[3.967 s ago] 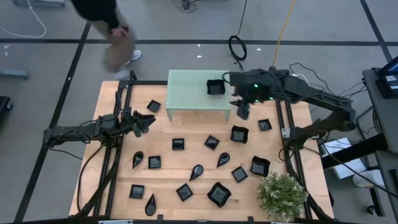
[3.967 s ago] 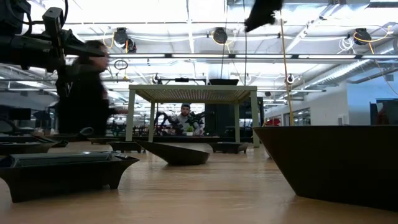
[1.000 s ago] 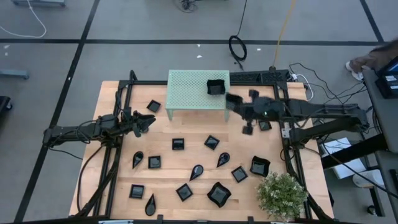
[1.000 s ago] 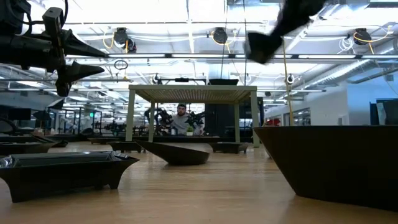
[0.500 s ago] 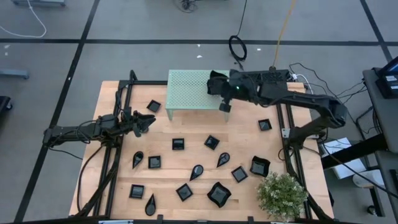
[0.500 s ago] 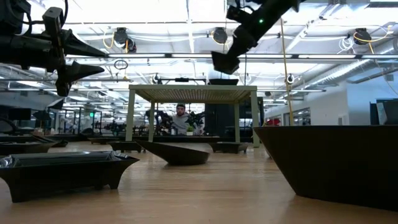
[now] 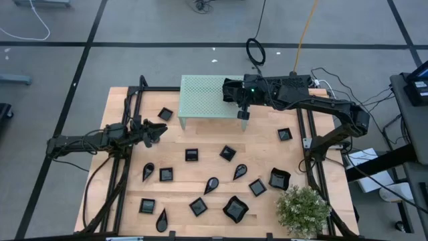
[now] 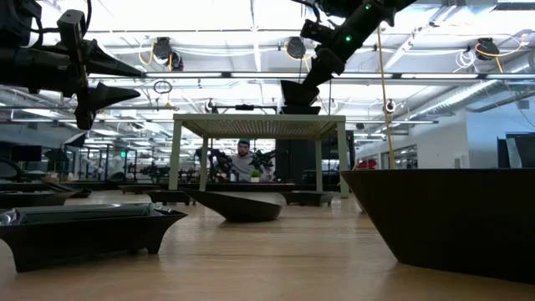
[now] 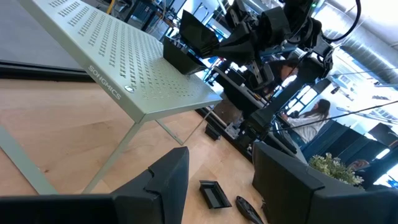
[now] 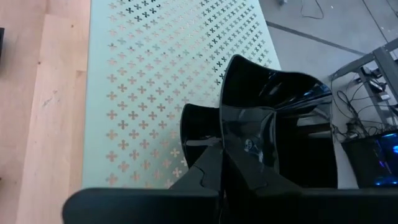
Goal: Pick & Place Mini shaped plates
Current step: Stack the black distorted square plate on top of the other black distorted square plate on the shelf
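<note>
While the left gripper [image 7: 160,131] is held still over the left-centre of the table [image 7: 267,201] in the overhead picture, its jaws are spread apart with nothing between them, as is seen in the left wrist view, where both dark fingers [image 9: 168,177] stand well separated. The right gripper [image 7: 231,92] is placed over the right end of the pale green perforated stand [image 7: 200,100], near the upper middle of the overhead frame. Its jaws are clenched on the rim of a wavy-edged black plate [image 10: 267,118], which is held tilted directly above a second black plate [image 10: 194,127] resting on the stand; whether the two are touching cannot be told. In the low view the held plate [image 8: 298,92] is seen at upper centre, just over the stand's top. The remaining mini shaped plates [image 7: 227,153] are scattered across the table in the lower half of the overhead frame, apart from one another, with one [image 7: 164,114] just left of the stand and one [image 7: 285,134] to its lower right. A small potted plant [image 7: 304,211] is set at the lower right corner. A person [image 8: 243,159] is seen in the distance beneath the stand in the low view.
</note>
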Available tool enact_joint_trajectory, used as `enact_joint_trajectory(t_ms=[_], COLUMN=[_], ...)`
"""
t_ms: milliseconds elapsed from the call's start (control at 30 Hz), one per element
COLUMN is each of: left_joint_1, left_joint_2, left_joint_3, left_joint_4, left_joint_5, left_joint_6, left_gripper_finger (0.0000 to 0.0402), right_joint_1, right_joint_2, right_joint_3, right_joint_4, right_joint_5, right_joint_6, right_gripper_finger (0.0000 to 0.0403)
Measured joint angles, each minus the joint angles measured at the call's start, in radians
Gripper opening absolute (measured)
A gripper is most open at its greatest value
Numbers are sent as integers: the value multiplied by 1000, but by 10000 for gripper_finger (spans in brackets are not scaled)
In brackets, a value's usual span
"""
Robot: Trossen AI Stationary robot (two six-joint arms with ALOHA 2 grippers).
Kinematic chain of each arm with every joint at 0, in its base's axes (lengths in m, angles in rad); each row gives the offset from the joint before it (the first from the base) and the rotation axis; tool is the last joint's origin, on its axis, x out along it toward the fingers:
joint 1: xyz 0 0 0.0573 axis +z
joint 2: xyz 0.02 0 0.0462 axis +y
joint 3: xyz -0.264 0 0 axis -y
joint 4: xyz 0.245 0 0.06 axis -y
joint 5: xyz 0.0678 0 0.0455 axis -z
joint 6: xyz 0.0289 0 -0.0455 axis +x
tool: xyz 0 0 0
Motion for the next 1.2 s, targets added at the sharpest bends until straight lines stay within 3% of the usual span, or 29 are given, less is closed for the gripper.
enact_joint_trajectory(t_ms=[200,600,833,1033,1200], left_joint_1=[0,0,0,0,0], left_joint_2=[0,0,0,0,0], left_joint_3=[0,0,0,0,0], left_joint_4=[0,0,0,0,0], left_joint_5=[0,0,0,0,0], left_joint_6=[0,0,0,0,0], left_gripper_finger=[182,182,182,182,182], right_joint_1=[0,18,137,258,394], right_joint_2=[0,-29,-195,-288,-282], right_joint_3=[0,-1,0,0,-26], right_joint_4=[-1,-9,-166,-516,-734], right_joint_5=[0,59,50,-51,-107], right_joint_6=[-6,9,331,637,834], right_gripper_finger=[7,84,87,80,103])
